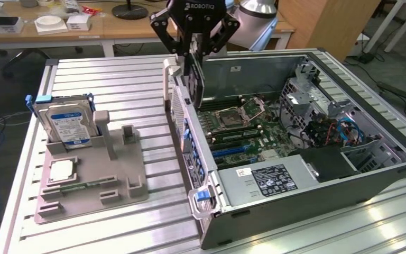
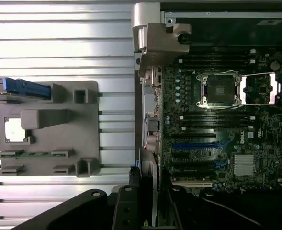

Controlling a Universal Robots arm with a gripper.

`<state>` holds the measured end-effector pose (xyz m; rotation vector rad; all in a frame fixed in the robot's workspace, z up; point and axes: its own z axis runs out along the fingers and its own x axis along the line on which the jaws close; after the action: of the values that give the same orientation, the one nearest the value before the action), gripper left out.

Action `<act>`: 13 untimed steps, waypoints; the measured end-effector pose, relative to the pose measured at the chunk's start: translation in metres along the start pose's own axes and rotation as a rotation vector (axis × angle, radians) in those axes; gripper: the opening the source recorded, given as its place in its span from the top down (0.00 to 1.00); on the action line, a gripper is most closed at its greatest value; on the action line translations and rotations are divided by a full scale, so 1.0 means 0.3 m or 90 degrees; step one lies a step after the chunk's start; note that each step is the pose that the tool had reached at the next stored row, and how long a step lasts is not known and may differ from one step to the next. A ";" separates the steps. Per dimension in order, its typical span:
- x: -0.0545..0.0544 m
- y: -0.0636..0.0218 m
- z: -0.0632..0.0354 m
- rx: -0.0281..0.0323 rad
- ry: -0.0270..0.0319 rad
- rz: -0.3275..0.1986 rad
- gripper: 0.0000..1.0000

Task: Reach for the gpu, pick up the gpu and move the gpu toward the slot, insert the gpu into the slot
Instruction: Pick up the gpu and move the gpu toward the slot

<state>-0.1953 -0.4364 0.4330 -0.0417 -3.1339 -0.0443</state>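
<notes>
My gripper (image 1: 197,52) hangs over the open computer case's wall at the exterior view's left, shut on the gpu (image 1: 196,84). The gpu is a thin dark card held upright on edge, with a pale metal bracket along its outer end. In the wrist view the gpu (image 2: 149,184) shows edge-on between my black fingers (image 2: 126,206), above the motherboard's border. The slot (image 2: 194,144) is one of the long narrow connectors on the green motherboard (image 1: 259,129), and it lies beside and below the card. The card's lower edge stays above the board, clear of the connectors.
A grey fixture (image 1: 93,180) on the ribbed metal table holds a hard drive (image 1: 65,124), a square processor chip (image 1: 62,170) and a memory stick. Inside the case (image 1: 372,174) are the processor socket (image 1: 231,116), a power supply (image 1: 266,180) and cables.
</notes>
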 end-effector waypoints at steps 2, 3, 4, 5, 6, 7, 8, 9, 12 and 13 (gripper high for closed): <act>-0.014 0.000 0.000 -0.0001 0.0000 -0.002 0.74; -0.018 0.001 0.000 -0.0001 0.0001 -0.002 0.74; -0.023 0.001 0.000 -0.0001 0.0001 -0.002 0.74; -0.027 0.001 0.000 -0.0002 -0.0001 -0.002 0.74; -0.030 0.001 0.000 0.0000 0.0001 -0.002 0.74; -0.033 0.001 0.000 -0.0001 0.0000 -0.002 0.74; -0.037 0.001 0.000 -0.0001 0.0001 -0.002 0.74; -0.042 0.001 0.000 -0.0001 0.0001 -0.002 0.74; -0.065 0.002 0.000 -0.0002 0.0000 -0.002 0.74; -0.072 0.002 0.000 -0.0001 0.0001 -0.003 0.74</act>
<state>-0.1738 -0.4364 0.4330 -0.0355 -3.1339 -0.0445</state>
